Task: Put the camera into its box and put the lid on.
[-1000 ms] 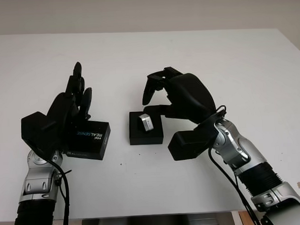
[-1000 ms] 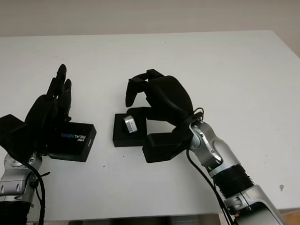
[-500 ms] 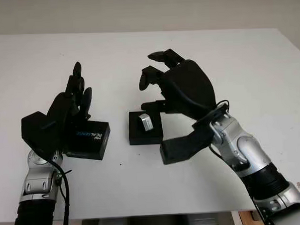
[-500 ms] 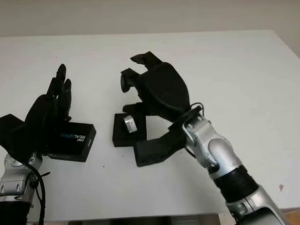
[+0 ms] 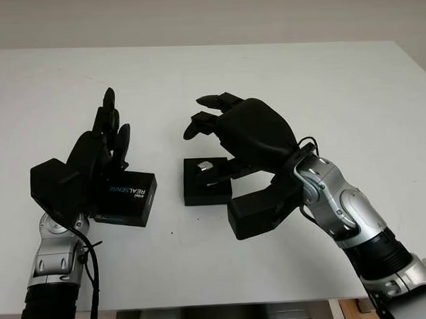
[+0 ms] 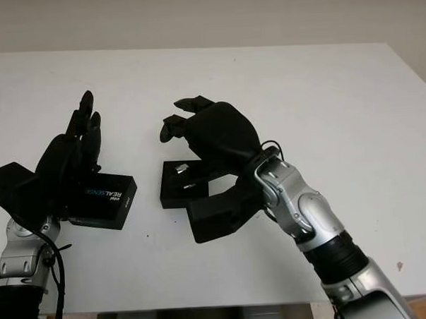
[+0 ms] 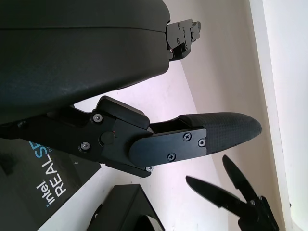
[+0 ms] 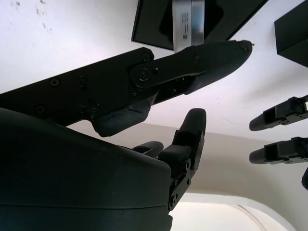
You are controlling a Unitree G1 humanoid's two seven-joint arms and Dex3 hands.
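The silver camera (image 5: pixel 204 165) lies in the black box base (image 5: pixel 197 194) at the table's middle. My right hand (image 5: pixel 209 145) hovers open over that base, its thumb (image 8: pixel 207 57) reaching across the camera (image 8: pixel 187 17) while the other fingers arch above it; I cannot tell if the thumb touches. The black lid (image 5: pixel 130 198) printed "REALSENSE" sits left of the base. My left hand (image 5: pixel 103 154) is open at the lid's left end, fingers pointing away from me, its palm over part of the lid (image 7: pixel 43 187).
The white table (image 5: pixel 323 84) runs wide behind and to the right of both hands. Only a small gap separates the lid from the box base. The table's front edge lies close below the arms.
My right hand has swung left over the box base, bringing its thumb across the camera. The camera now lies partly hidden in the base. The left hand and lid have not moved.
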